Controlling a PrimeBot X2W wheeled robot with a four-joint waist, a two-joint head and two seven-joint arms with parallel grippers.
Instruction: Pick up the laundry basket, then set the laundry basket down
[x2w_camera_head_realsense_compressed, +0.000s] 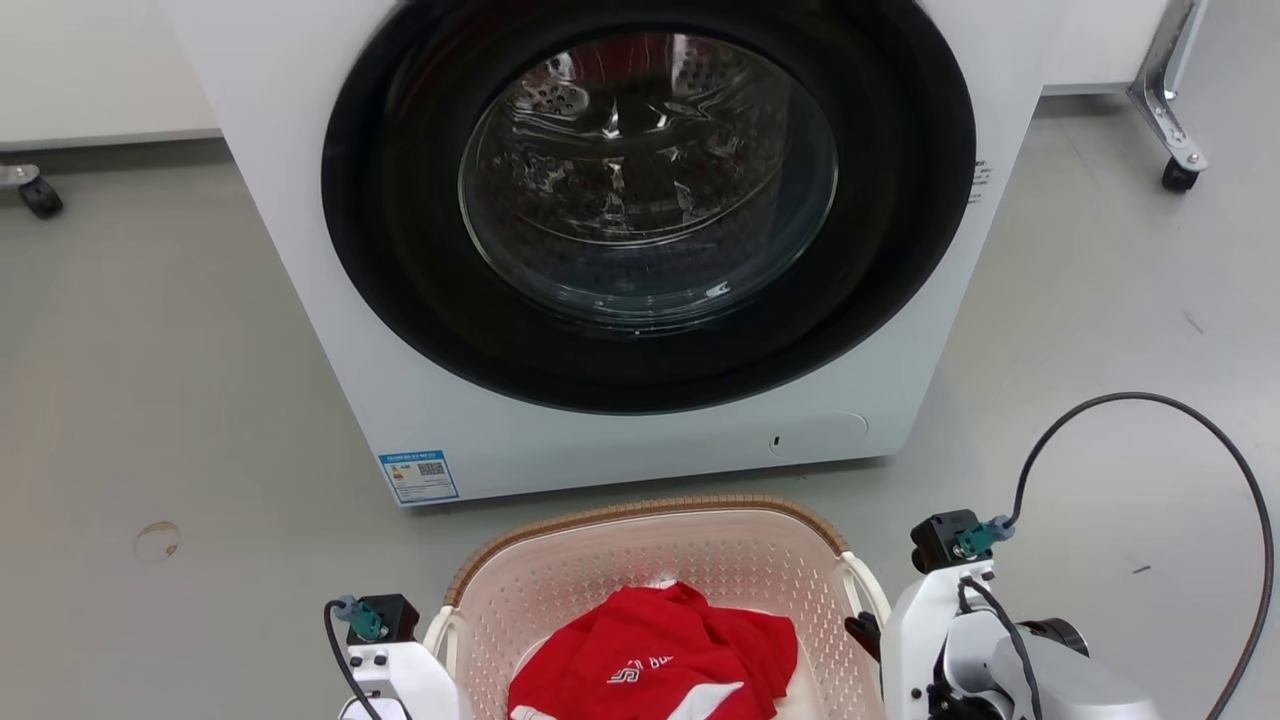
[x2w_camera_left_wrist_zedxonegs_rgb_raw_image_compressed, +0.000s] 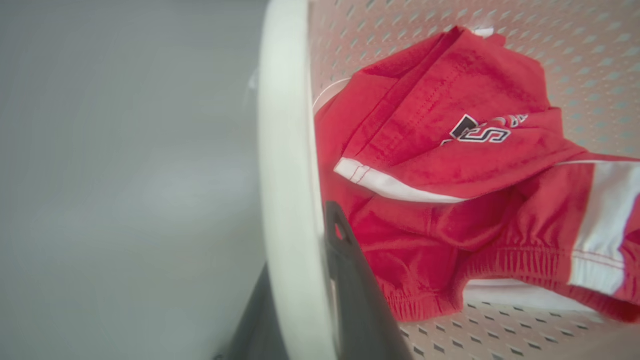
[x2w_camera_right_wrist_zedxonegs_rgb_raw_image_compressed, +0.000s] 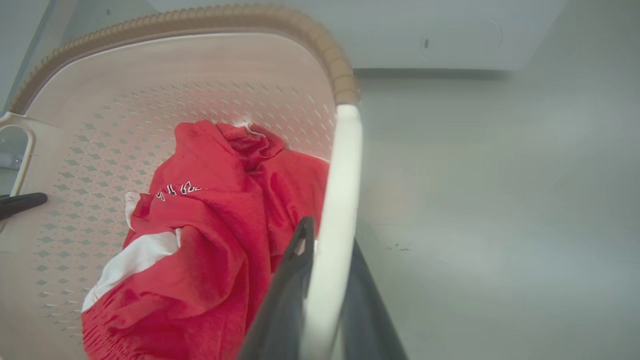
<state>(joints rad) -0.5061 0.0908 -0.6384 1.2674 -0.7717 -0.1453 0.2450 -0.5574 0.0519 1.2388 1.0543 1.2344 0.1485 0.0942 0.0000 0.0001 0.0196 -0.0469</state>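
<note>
Laundry basket (x2w_camera_head_realsense_compressed: 640, 515) close in front of washing machine (x2w_camera_head_realsense_compressed: 330, 330), held at both sides.
The left gripper (x2w_camera_left_wrist_zedxonegs_rgb_raw_image_compressed: 300, 250) is clamped on the white left handle (x2w_camera_left_wrist_zedxonegs_rgb_raw_image_compressed: 285, 150), one finger inside the basket and one outside. The right gripper (x2w_camera_right_wrist_zedxonegs_rgb_raw_image_compressed: 330, 240) is clamped the same way on the right handle (x2w_camera_right_wrist_zedxonegs_rgb_raw_image_compressed: 342, 165). A red garment (x2w_camera_head_realsense_compressed: 650, 650) with white stripes is heaped inside. Cannot tell whether the basket touches the grey floor (x2w_camera_head_realsense_compressed: 150, 380).

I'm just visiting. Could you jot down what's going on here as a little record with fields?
Basket: laundry basket, in front of the washing machine
Contents: red garment with white trim
Left gripper: closed across the left handle
Right gripper: closed across the right handle
Lifted or resting: cannot tell
</note>
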